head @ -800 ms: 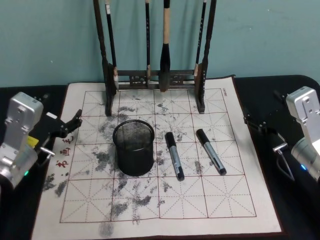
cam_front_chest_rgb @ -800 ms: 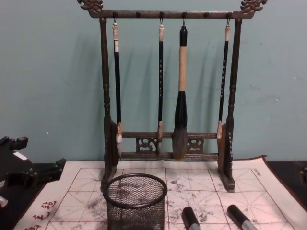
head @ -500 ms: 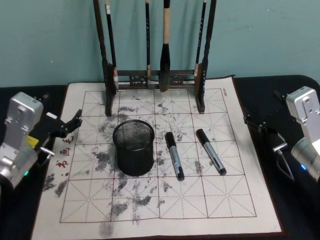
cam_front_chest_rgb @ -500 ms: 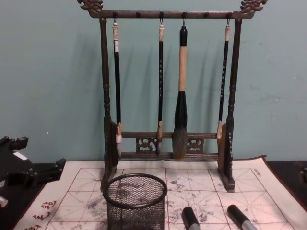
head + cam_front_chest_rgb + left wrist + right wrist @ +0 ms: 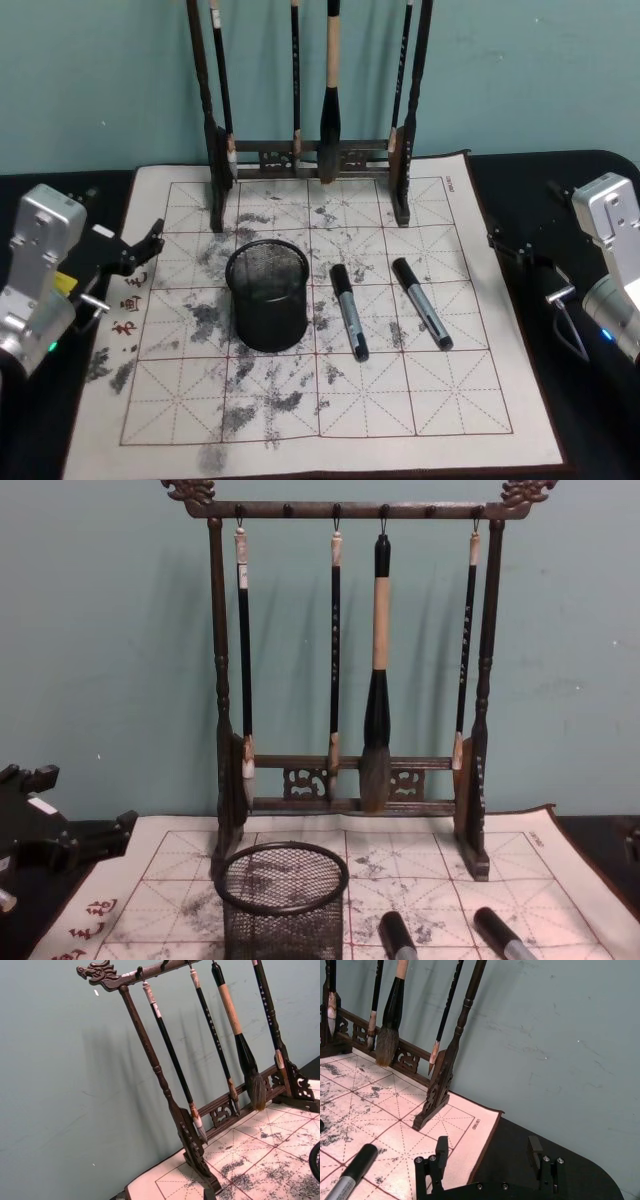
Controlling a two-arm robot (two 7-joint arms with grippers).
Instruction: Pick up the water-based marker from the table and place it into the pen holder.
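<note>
From the head, your round black wire-mesh pen holder (image 5: 267, 295) stands on the ink-blotched gridded felt mat (image 5: 330, 400). Two black-capped grey markers (image 5: 349, 311) (image 5: 421, 303) lie flat at its 3 o'clock. From the chest, the left claw (image 5: 85, 802) hangs wide at the mat's 9 o'clock edge. The right wrist shows the right claw (image 5: 487, 1152) spread wide above the black worktop (image 5: 530, 1130).

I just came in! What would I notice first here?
A tall wooden brush rack with four hanging brushes stands at the back of the mat. Before it sit a black mesh pen holder and, to its right, two markers. The left tool and right tool are open beside the mat.
</note>
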